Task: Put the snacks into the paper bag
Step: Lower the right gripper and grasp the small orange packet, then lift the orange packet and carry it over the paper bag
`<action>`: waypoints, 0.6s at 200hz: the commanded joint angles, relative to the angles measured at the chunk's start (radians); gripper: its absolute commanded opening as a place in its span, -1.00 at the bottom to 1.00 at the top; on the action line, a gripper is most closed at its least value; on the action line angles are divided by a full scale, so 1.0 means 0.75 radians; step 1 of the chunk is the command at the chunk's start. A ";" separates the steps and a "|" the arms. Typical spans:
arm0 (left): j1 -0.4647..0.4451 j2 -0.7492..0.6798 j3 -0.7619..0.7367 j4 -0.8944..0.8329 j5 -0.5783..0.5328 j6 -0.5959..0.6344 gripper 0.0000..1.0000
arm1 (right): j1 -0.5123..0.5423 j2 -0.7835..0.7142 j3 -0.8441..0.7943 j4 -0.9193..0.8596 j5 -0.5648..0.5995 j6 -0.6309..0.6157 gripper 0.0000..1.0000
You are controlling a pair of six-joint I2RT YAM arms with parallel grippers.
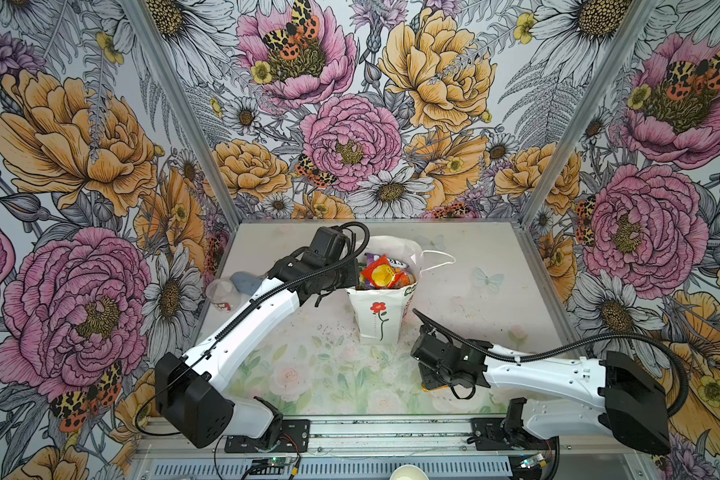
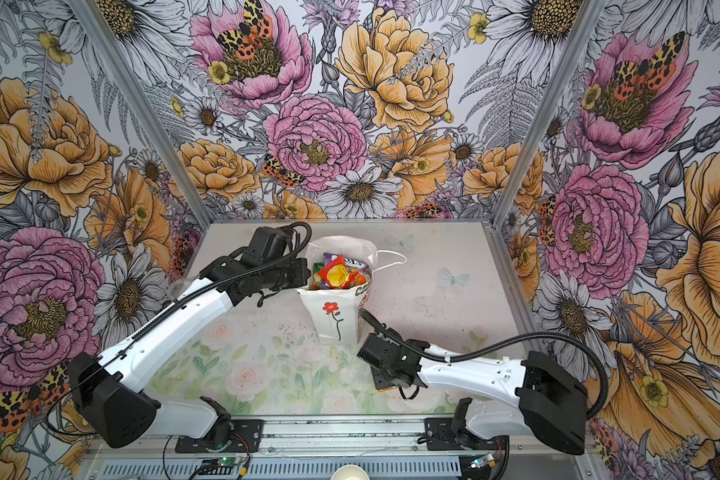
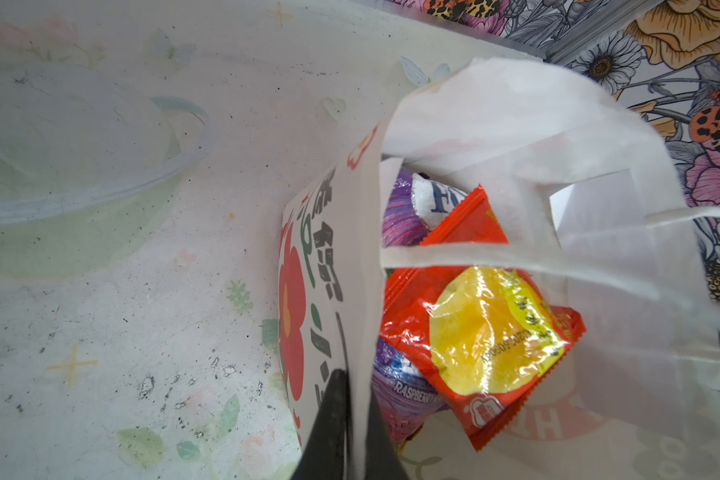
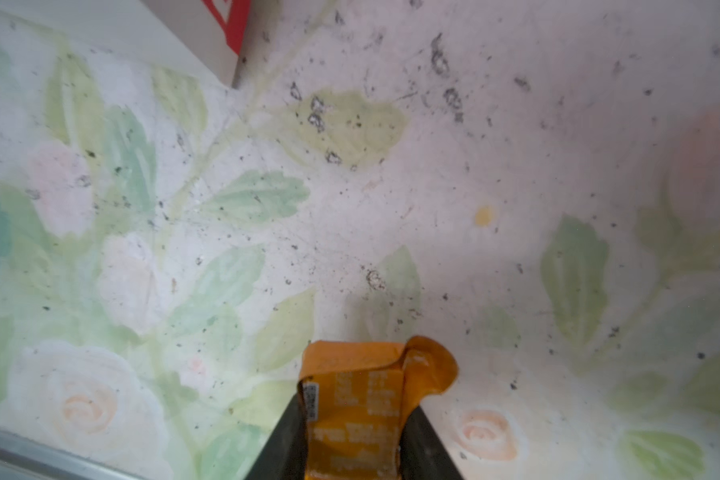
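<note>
Sitting pinched in right hand (image 4: 354, 436), end poking out: orange packet (image 4: 356, 395).

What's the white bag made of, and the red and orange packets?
The bag looks like matte paper: stiff folds, no shine. The red packet looks like glossy plastic film: bright glints, wrinkles. The orange packet seems duller crinkled film, probably plastic.

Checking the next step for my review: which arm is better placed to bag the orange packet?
Right. The right gripper holds the orange packet near the paper bag; the left gripper pinches the bag's rim.
</note>
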 commanded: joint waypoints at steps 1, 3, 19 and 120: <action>0.008 -0.038 0.011 0.058 0.005 0.030 -0.84 | -0.031 -0.134 -0.018 -0.020 0.064 0.048 -0.32; 0.008 -0.038 0.011 0.058 0.003 0.030 -0.84 | -0.036 -0.148 -0.018 -0.024 0.065 0.050 -0.32; 0.008 -0.038 0.011 0.058 0.003 0.030 -0.84 | -0.079 -0.251 0.000 -0.066 0.069 0.058 -0.35; 0.020 -0.030 0.015 0.058 0.022 0.030 -0.84 | -0.267 -0.318 0.699 -0.405 0.170 -0.102 -0.43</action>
